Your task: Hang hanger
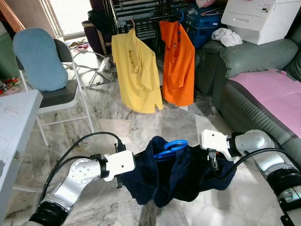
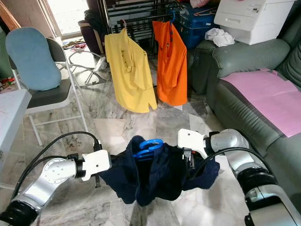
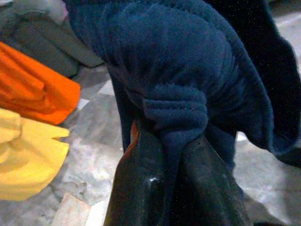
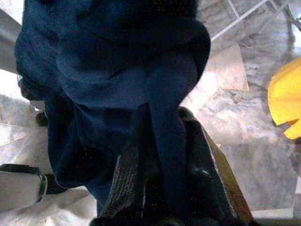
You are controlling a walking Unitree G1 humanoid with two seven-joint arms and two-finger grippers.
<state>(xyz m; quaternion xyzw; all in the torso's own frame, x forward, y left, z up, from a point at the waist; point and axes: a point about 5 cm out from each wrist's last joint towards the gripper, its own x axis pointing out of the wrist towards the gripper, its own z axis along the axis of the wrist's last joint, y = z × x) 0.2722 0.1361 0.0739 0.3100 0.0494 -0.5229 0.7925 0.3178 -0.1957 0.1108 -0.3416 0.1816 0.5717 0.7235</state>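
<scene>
A navy blue garment hangs stretched between my two grippers, low over the marble floor. The hook of a blue hanger sticks out of its top middle. My left gripper is shut on a fold at the garment's left end, and my right gripper is shut on a fold at its right end. In the eye views the left gripper and right gripper are plainly visible, with only their fingertips covered by cloth. Ahead stands a black drying rack holding a yellow shirt and an orange shirt.
A folding chair with a blue cushion stands at the left, and a grey table edge is nearer me. A grey-green sofa with a pink cloth runs along the right. A white printer sits behind it.
</scene>
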